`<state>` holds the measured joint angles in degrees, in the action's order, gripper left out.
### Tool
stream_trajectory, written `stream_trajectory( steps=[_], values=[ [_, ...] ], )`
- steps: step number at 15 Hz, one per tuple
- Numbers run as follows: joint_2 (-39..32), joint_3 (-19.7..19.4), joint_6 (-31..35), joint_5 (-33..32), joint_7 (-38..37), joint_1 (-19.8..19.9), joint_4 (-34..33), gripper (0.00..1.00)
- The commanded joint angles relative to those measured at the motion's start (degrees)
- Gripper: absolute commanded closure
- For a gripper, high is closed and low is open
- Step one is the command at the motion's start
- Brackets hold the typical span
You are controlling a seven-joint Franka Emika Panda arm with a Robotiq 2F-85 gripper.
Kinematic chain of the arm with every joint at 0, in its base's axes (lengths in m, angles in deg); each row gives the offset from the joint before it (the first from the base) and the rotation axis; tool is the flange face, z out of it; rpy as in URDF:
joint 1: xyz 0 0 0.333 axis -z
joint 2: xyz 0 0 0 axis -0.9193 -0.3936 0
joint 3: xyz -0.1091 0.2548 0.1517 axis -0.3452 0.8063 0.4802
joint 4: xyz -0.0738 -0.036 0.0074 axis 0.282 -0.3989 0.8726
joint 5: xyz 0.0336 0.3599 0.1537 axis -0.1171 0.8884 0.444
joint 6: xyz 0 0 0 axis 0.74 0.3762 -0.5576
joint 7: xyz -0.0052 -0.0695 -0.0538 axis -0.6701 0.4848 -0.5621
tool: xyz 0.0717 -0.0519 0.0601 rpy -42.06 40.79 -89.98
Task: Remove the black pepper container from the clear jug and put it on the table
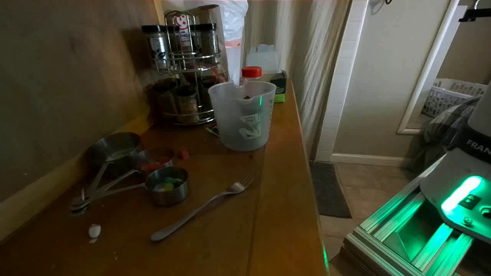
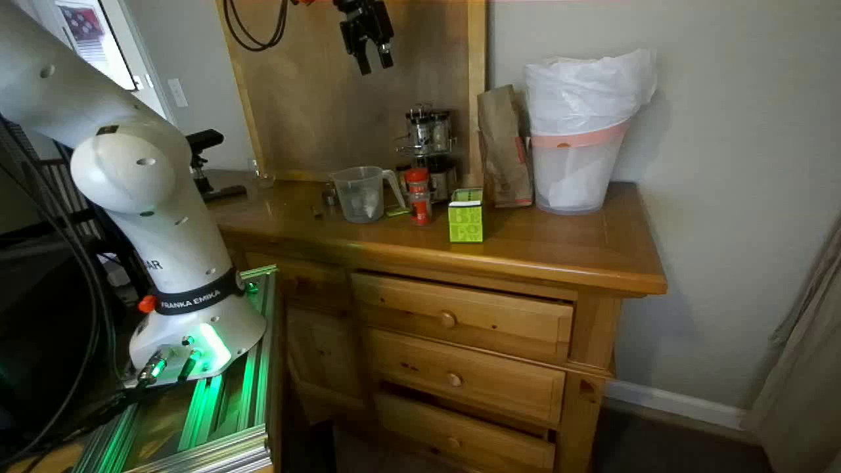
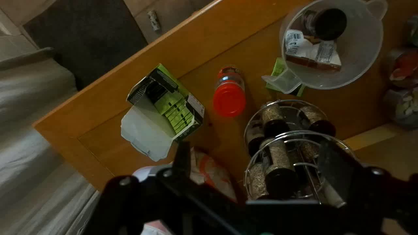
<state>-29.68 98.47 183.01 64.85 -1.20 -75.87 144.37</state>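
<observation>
Brown wooden table (image 1: 284, 230) in an exterior view, clear jug (image 1: 239, 115) upright on it. In an exterior view, gripper (image 2: 375, 60) hangs above the table, jaws apart, nothing between, jug well below it. Wrist view: presumed black pepper container (image 3: 330, 24) (dark cap, label unreadable) inside the jug, past the spice rack (image 3: 300, 132) from the gripper; crossing low could snag the rack, and with a labelled pack (image 3: 313, 54) crowding the container, a finger might catch the rim and tip the jug.
</observation>
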Motion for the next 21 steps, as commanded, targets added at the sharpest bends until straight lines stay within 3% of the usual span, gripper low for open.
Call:
stream_trajectory(
  steps=[1, 7, 12, 16, 19, 20, 21],
  values=[
    [-0.13, -0.51, -0.11, -0.35, -0.32, -0.67, -0.14, 0.00],
    [-0.13, -0.51, -0.11, -0.35, -0.32, -0.67, -0.15, 0.00],
    [-3.37, 3.20, 3.48, 2.48, -16.94, 0.58, 4.04, 0.00],
    [-5.96, 4.41, 11.84, 9.39, -26.27, -0.92, 11.42, 0.00],
    [-8.55, 3.42, 15.40, 18.29, -21.24, -4.55, 14.72, 0.00],
    [-7.69, 4.17, 13.21, 13.90, -22.97, -2.67, 13.09, 0.00],
    [-8.31, 4.20, 13.94, 15.37, -22.68, -3.43, 13.93, 0.00]
  ],
)
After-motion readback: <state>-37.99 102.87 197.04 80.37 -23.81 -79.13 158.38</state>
